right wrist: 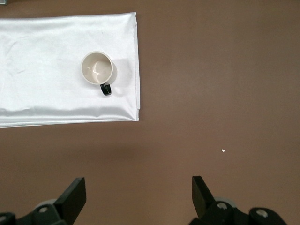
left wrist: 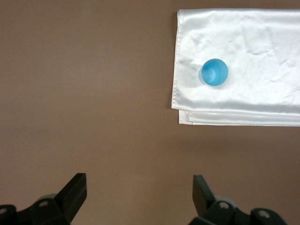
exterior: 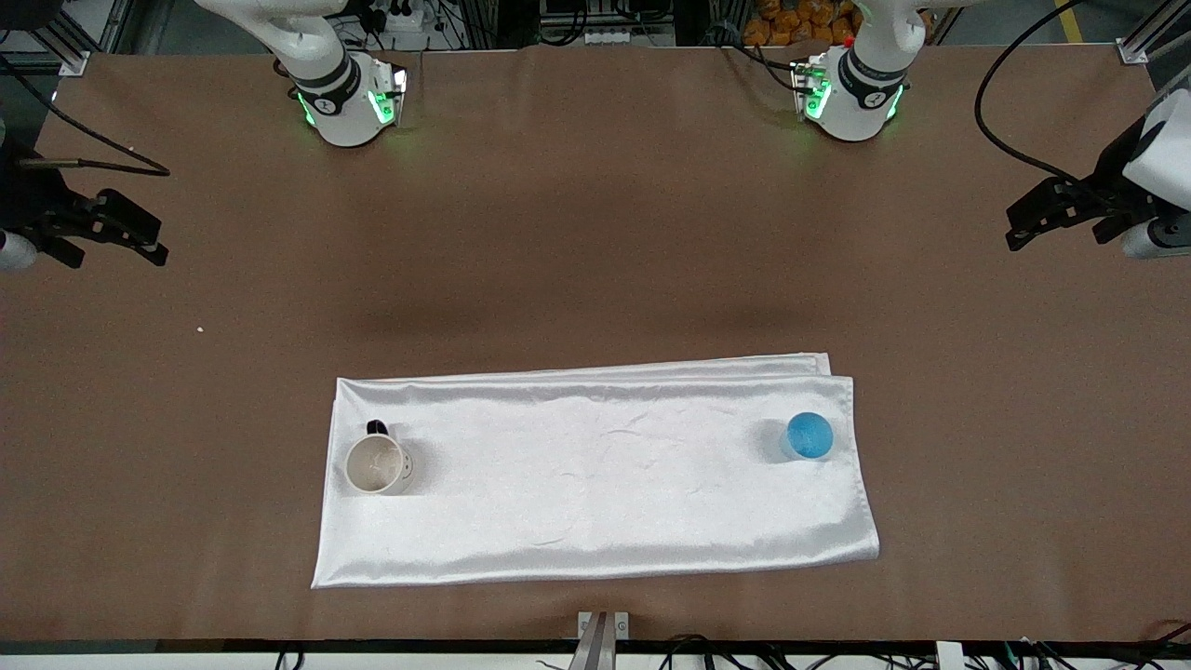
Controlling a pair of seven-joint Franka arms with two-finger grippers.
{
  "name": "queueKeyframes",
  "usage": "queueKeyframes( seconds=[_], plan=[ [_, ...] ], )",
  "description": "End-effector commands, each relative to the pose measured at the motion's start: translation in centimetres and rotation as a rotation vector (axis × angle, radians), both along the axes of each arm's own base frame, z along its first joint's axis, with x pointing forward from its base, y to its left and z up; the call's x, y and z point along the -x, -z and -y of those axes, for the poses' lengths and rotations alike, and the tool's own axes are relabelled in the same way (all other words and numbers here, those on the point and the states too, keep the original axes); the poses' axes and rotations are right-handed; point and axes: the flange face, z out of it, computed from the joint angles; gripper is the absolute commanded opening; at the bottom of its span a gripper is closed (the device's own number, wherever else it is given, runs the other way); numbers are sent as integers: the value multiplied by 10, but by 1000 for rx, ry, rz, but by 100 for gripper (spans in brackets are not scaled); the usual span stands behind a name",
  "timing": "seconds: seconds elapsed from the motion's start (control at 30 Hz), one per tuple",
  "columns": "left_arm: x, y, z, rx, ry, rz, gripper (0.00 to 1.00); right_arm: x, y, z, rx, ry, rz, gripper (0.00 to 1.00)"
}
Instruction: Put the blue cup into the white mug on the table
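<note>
Front view: small bright-blue round cup (exterior: 809, 435) upright on shiny white cloth (exterior: 595, 475), nearest left gripper (exterior: 1056, 216), well apart from it; white cylindrical mug (exterior: 376, 464) toward waiting right gripper (exterior: 102, 228); left wrist view: jaws spread, empty; right wrist view: likewise.

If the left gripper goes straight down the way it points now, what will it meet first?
Most likely only the bare table. The open left gripper points down at brown surface beside the white cloth; the blue cup sits off that line.

arms: white, black bands | bases: green lights | gripper fingers (left wrist: 75, 192): black
</note>
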Motion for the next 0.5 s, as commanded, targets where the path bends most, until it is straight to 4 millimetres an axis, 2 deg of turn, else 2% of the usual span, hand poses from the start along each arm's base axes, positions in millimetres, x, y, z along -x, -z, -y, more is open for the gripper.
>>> queueKeyframes(
  seconds=[0.0,0.33,0.47],
  plan=[
    [4,-6,-1,0,18,1,100,-1,-5,-1,-3,11,-5,100],
    [0,-1,-5,-3,21,-7,100,0,-6,-1,-2,5,-3,100],
    [-10,16,-5,9,39,-28,100,1,-1,-1,-3,6,-24,100]
  ],
)
